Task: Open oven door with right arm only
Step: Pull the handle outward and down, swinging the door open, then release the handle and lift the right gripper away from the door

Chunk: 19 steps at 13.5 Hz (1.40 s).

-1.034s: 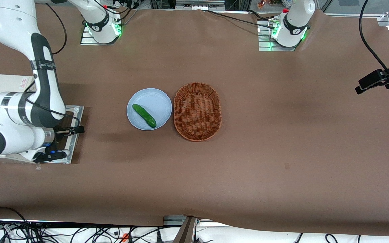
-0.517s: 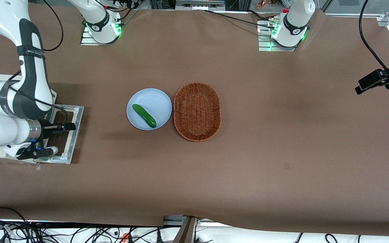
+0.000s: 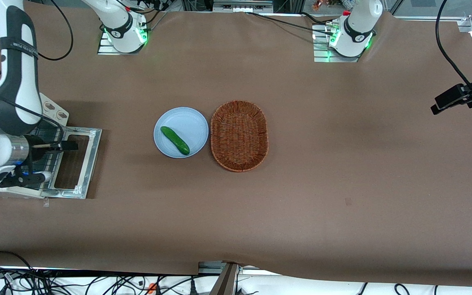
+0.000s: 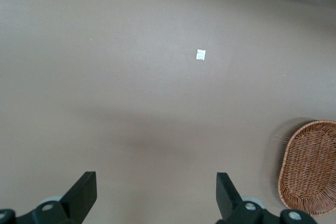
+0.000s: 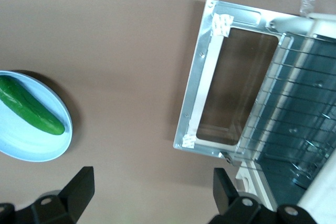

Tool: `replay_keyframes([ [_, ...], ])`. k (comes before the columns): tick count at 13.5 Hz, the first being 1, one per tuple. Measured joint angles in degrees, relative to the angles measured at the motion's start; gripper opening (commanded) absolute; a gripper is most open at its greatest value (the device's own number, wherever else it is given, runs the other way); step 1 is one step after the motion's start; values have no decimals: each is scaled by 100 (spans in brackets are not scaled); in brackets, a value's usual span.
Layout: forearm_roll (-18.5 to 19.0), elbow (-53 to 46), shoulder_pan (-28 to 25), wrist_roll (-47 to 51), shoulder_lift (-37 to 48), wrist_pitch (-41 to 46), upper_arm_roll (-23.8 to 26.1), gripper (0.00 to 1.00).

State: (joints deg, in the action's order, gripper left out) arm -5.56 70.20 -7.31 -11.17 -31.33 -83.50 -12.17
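Oven door (image 3: 76, 162) lying flat on desk (image 3: 301, 196) at working arm's edge, apparently fully open. Gripper (image 3: 70, 146) hovering above door, fingers (image 5: 79, 187) spread, grasping nothing. Next move: probably retreating clear.

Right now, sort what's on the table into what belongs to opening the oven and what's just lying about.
Belongs to the job: oven door, lying open and flat; gripper, open, above the door.

Lying about: cucumber on the blue plate; wicker basket beside the plate.
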Motion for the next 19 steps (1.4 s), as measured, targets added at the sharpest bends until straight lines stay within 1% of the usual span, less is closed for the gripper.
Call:
replay_keyframes([
  [3, 24, -206, 6, 0, 161, 254, -40, 100],
  [6, 205, -254, -12, 0, 431, 315, -40, 100],
  [13, 254, -284, -31, 0, 1158, 499, -39, 100],
  [19, 308, -284, -36, 0, 1249, 519, -22, 100],
])
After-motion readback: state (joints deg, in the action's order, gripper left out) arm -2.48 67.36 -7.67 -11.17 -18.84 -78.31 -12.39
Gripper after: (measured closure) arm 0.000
